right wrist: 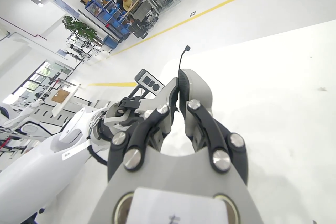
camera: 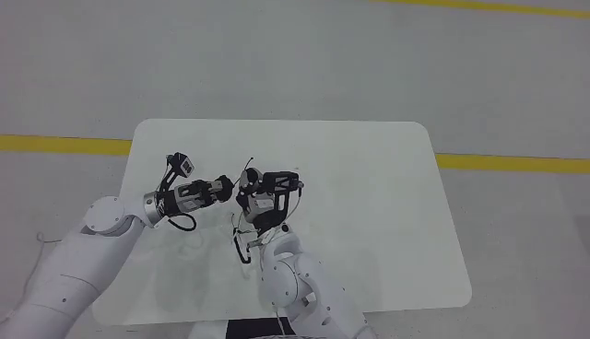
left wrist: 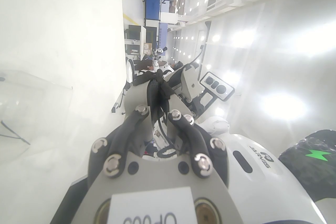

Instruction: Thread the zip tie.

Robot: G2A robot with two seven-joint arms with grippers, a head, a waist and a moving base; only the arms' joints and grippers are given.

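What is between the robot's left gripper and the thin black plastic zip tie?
Nothing visible. The right gripper pinches the thin black plastic zip tie, its head poking out free. The left gripper sits close beside it, with only air between them.
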